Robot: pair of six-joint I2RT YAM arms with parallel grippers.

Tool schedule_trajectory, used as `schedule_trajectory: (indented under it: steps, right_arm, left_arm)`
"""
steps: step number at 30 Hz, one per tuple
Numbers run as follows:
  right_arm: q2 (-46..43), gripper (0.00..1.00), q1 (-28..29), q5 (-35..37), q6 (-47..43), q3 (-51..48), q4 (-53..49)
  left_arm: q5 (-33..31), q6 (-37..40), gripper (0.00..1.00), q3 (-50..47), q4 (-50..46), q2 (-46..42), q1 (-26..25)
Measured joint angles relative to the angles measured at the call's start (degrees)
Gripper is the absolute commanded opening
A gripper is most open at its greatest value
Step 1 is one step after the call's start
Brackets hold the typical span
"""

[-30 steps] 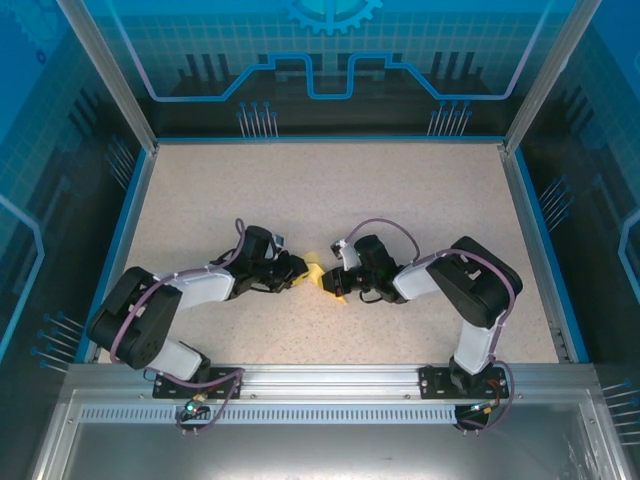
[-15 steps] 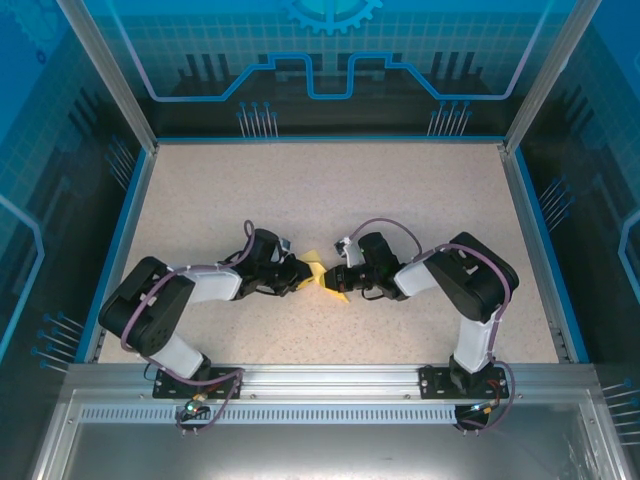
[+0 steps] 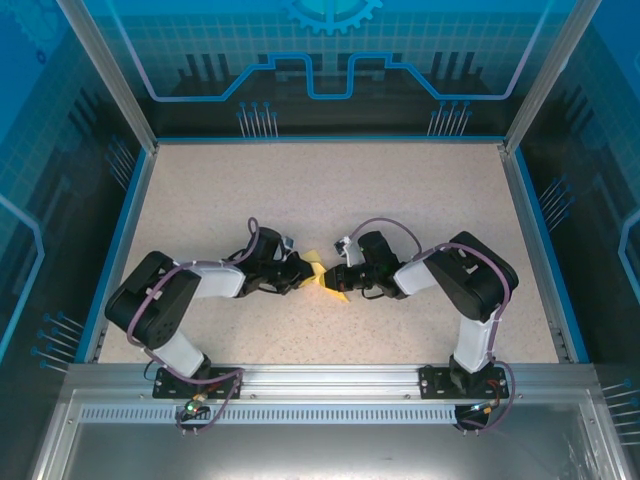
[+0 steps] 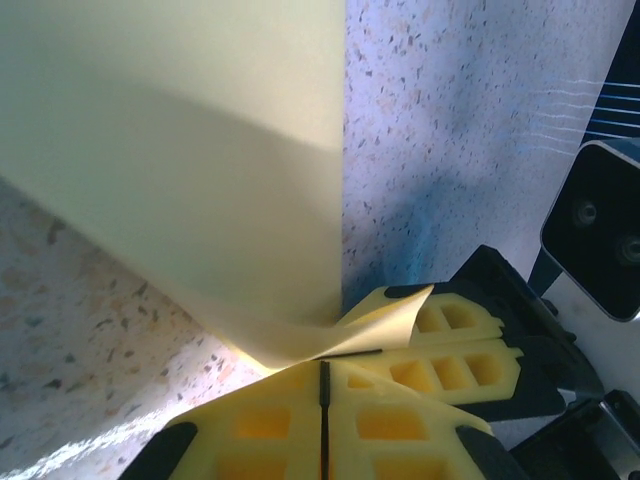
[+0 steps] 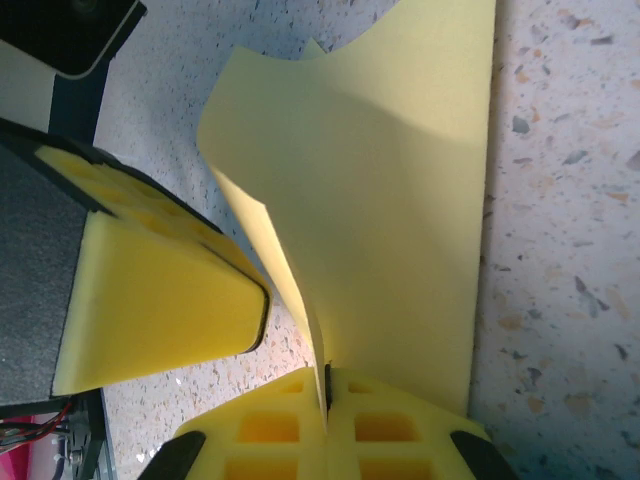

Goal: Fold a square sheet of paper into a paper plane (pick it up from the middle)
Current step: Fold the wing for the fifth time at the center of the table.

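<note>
A speckled beige table (image 3: 330,190) sits inside blue walls. Near its middle, the left hand (image 3: 302,272) pinches one edge of the pale-yellow square sheet of paper (image 3: 318,266), which curves up off the table. The right hand (image 3: 334,281) is clamped on it right beside the left hand.

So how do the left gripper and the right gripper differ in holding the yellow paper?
The left gripper pinches the square sheet of paper at a curled bend; the right gripper pinches an edge of it. The left one reaches in from the left, the right one from the right. Both are shut on the sheet.
</note>
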Motion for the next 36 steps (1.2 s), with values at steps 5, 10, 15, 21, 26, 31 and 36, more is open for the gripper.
schedule_trajectory:
  steps: [5,10,15,21,26,31,36]
  right_arm:
    - [-0.02,0.00,0.00,0.02,-0.92,0.52,-1.20]
    - [-0.02,0.00,0.00,0.02,-1.16,0.79,-1.84]
    - [-0.02,0.05,0.00,0.02,-1.33,1.46,-3.41]
    - [-0.57,0.13,0.00,-0.13,-1.84,3.13,-7.45]
    - [-2.51,0.18,0.00,-0.07,-3.13,4.09,-12.39]
    - [-4.98,0.21,-0.02,0.04,-4.70,5.49,-18.25]
    - [-6.54,0.22,-0.50,0.11,-7.02,7.37,-25.22]
  left_arm:
    - [0.00,0.98,0.05,1.33,0.04,2.03,0.00]
    - [-0.02,1.73,0.04,2.58,0.04,3.85,0.00]
    - [-0.07,2.45,0.02,2.67,0.09,4.61,0.00]
    - [-0.66,2.75,0.01,2.67,0.09,5.20,-0.11]
    - [-0.90,2.78,0.01,2.67,0.24,6.27,-0.11]
    - [-0.90,2.78,0.01,2.67,0.28,6.27,-0.11]
    - [-0.90,2.78,0.00,2.67,0.31,6.32,-0.11]
